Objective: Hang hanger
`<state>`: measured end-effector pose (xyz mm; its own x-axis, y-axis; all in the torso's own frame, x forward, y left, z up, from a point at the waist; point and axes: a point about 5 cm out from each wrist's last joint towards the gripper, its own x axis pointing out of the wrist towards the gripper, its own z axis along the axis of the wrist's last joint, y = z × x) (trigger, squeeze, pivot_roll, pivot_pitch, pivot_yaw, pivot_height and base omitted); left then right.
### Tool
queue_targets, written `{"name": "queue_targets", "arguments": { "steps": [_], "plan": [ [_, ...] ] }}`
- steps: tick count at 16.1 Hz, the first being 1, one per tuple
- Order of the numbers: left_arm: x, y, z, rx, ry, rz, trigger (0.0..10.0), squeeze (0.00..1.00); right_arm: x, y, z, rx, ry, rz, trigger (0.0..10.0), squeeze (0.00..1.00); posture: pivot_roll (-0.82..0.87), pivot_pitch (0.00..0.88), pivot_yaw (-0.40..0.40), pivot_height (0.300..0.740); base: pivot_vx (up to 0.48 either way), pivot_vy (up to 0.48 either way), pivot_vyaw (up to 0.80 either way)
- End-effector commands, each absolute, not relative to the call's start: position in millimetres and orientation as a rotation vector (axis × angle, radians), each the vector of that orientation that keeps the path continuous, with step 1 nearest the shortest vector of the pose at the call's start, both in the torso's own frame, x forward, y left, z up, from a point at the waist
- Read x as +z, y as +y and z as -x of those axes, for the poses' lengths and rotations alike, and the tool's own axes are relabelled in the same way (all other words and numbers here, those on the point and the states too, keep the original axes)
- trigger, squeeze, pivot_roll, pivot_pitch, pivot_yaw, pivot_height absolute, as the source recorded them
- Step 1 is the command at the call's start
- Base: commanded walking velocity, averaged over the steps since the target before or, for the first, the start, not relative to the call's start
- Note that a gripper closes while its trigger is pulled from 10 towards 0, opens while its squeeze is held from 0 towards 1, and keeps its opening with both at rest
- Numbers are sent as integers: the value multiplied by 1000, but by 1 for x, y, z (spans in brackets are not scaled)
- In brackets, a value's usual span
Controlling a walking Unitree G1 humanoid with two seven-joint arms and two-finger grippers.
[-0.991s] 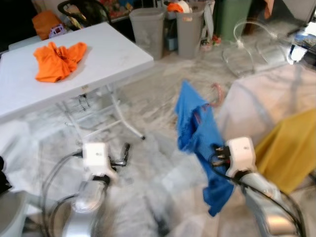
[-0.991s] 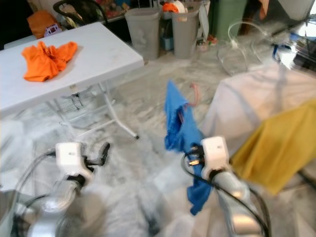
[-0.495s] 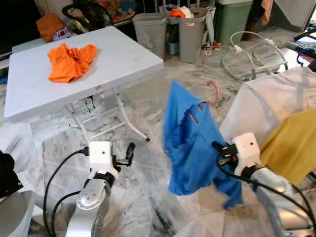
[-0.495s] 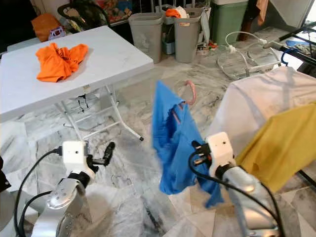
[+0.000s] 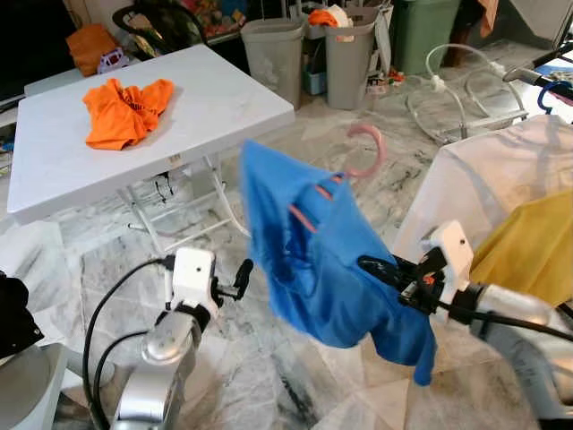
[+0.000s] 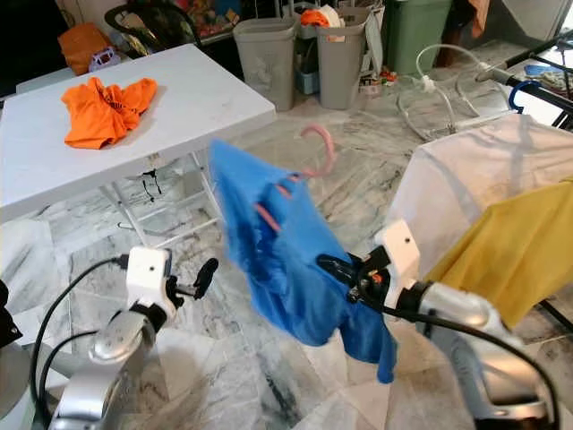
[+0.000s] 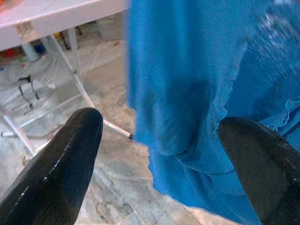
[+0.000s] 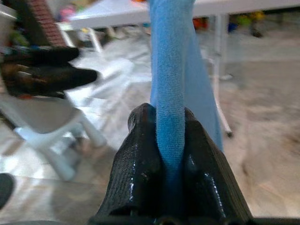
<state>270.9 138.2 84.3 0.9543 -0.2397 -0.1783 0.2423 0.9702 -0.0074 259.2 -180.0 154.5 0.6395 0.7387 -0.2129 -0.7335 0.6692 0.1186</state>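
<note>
Where marble floor [image 5: 269, 376] spreads, white folding table [image 5: 206, 107], two bins [image 5: 309, 54]

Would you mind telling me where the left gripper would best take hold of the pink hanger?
Probably the hanger just below its hook, coming from the robot's left side. The hook stands bare above the blue shirt, which covers most of the rest. The right gripper is shut on the shirt lower down; the left gripper is open.

R tool [image 8: 161, 140] clamped; L tool [image 7: 164, 154] spread.
</note>
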Motion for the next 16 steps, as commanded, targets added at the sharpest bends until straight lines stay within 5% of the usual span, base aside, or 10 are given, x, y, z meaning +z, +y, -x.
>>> {"name": "queue_targets", "arguments": {
  "steps": [1,8,9,10,16],
  "plan": [
    [82,140,-275,-246,186,-37,10000,0,178,-171,-256,938,190,-50,10000,0,-142,0,109,740,0,0,0],
    [89,119,-294,-284,71,-4,10000,0,198,-173,-232,1099,254,-58,10000,0,-190,0,120,740,0,0,0],
    [90,119,-294,-290,48,-4,5608,0,199,-174,-228,1118,270,-62,10000,0,-190,0,120,740,0,0,0],
    [89,119,-294,-294,41,5,0,0,199,-174,-225,1136,284,-60,10000,0,-194,0,122,740,0,0,0],
    [86,112,-297,-320,17,68,0,0,199,-180,-218,1136,326,-29,10000,0,-221,2,125,740,0,0,0]
  ]
}}
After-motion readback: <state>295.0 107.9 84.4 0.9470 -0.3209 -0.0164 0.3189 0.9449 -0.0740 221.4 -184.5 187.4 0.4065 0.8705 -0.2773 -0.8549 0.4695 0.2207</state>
